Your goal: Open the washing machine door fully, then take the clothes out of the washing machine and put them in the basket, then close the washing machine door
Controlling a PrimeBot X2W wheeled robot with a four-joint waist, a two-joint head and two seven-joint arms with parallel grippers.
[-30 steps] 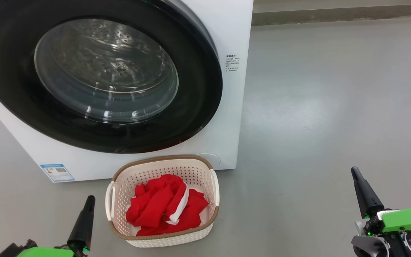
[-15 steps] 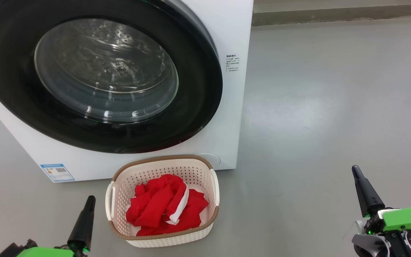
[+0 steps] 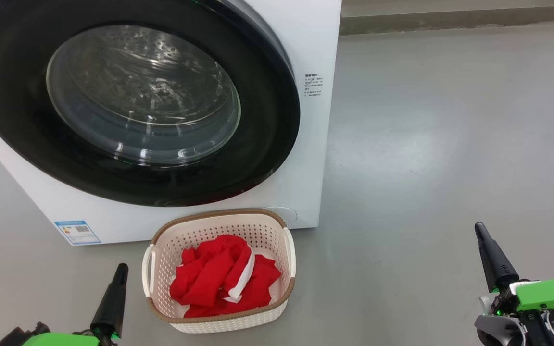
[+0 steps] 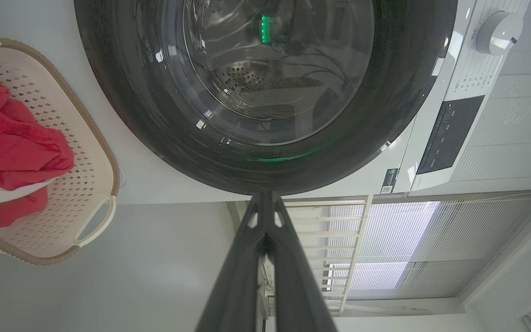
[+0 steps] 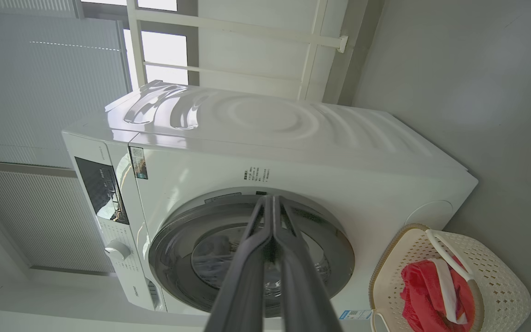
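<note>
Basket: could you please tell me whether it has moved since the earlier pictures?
No. The basket keeps its place beside the blue label sticker on the washing machine.

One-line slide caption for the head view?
Red clothes lie in the basket before the washing machine, door closed; left gripper and right gripper shut.

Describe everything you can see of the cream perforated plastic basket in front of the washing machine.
The cream perforated plastic basket is a rounded rectangle with a brown woven-look rim and white side handles. It stands upright on the grey floor, before the white front-loading washing machine, holding crumpled red clothes with white trim.
</note>
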